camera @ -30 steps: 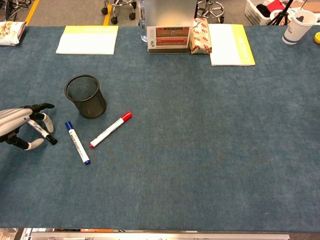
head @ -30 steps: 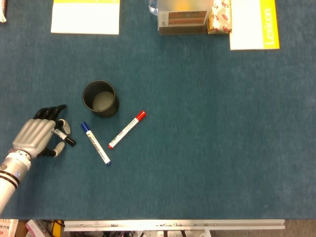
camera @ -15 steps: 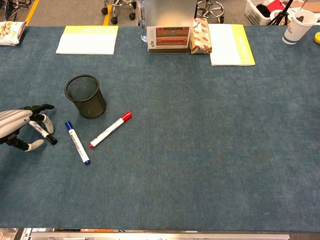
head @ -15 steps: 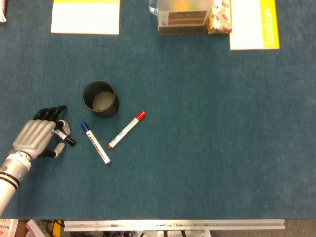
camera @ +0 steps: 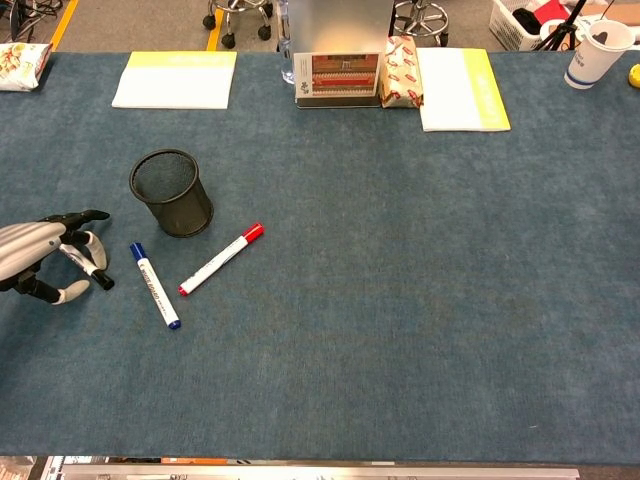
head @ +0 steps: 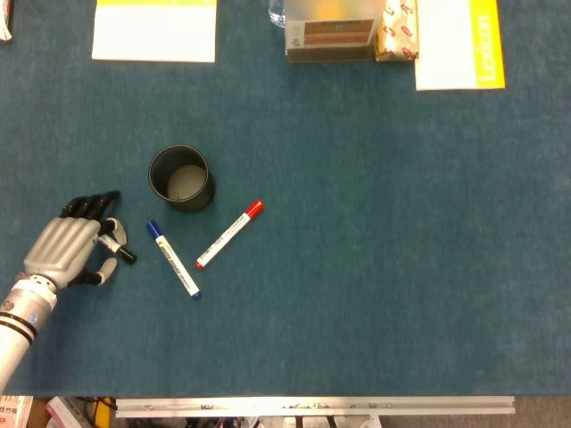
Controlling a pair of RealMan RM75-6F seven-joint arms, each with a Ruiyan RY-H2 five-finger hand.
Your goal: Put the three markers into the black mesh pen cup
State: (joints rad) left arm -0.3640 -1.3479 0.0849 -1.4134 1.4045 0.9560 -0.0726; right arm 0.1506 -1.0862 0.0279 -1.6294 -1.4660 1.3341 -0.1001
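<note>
The black mesh pen cup (head: 181, 178) (camera: 172, 192) stands upright at the left of the blue table. A blue-capped marker (head: 173, 259) (camera: 154, 285) and a red-capped marker (head: 229, 234) (camera: 221, 259) lie flat just in front of the cup. Further left, my left hand (head: 64, 250) (camera: 35, 257) is low over the table and pinches a black-capped marker (head: 117, 247) (camera: 88, 268) between thumb and fingers. The marker's black end sticks out toward the blue marker. My right hand shows in neither view.
Along the far edge lie a yellow-and-white pad (head: 154, 29) at the left, a box stand (head: 330, 34) with a snack packet (head: 397, 32) in the middle, and a white-yellow booklet (head: 459, 43) at the right. A paper cup (camera: 597, 52) stands at the far right corner.
My left hand has shifted only slightly, still with the black marker in it. The cup and the other two markers have not moved.
</note>
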